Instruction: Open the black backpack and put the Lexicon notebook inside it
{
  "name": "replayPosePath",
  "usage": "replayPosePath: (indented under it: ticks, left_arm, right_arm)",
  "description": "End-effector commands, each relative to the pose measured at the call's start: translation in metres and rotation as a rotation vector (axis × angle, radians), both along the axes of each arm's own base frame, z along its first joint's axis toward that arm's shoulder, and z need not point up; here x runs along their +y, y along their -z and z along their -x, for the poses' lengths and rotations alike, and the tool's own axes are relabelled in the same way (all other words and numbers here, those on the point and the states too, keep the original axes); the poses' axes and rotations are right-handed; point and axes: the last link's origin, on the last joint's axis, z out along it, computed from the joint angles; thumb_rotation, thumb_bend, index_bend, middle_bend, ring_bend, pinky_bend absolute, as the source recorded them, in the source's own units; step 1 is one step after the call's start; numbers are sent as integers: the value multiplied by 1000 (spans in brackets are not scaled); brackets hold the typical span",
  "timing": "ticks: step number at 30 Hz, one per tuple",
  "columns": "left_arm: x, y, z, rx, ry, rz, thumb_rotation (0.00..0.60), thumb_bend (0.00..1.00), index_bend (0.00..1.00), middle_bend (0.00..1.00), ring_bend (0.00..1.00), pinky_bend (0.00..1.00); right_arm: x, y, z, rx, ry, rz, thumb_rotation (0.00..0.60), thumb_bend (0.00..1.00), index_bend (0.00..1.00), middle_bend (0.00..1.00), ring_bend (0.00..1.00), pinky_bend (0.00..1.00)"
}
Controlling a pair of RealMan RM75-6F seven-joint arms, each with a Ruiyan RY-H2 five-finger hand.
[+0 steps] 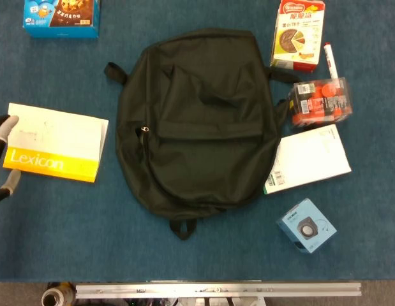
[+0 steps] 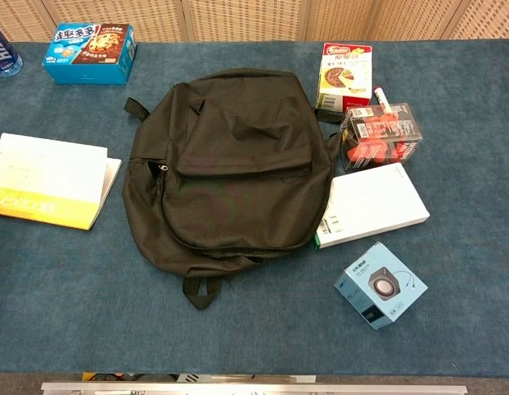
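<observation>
The black backpack [image 1: 200, 118] [image 2: 229, 164] lies flat in the middle of the blue table with its zips closed; a small metal zip pull [image 1: 143, 129] shows on its left side. The Lexicon notebook [image 1: 57, 143] [image 2: 48, 181], white with a yellow band, lies flat to the left of the bag. My left hand [image 1: 4, 156] shows only in the head view, at the far left edge. Its fingers are spread: both fingertips hover well above the table, near the notebook's left edge in the head view. It holds nothing. My right hand is out of both views.
A blue snack box [image 1: 60, 18] sits at the back left. Right of the bag are a yellow-red box [image 1: 298, 35], a marker [image 1: 330, 60], a clear case of orange items [image 1: 321, 102], a white box [image 1: 309, 158] and a small blue speaker box [image 1: 305, 225].
</observation>
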Motion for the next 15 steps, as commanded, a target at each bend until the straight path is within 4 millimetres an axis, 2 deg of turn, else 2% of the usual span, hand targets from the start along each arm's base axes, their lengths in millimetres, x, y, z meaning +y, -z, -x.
replayPosePath:
  ticks: [1,10,15]
  left_arm:
    - [1,1,1,9,1,11,600,246,118,164,117,261]
    - [2,8,5,64,39,71,600,246,121,165,117,256]
    - [11,20,13,86,50,106,600,246,147,176,117,256]
  right_arm:
    - [-2,1,-1,-2,-2,-5,600,305,360,410,365,551]
    - [-8,0,-6,-14,-16,-2,600,304,360,410,366,551]
    - [-7,1,-5,-23,-14,-8,600,304,360,410,365,551]
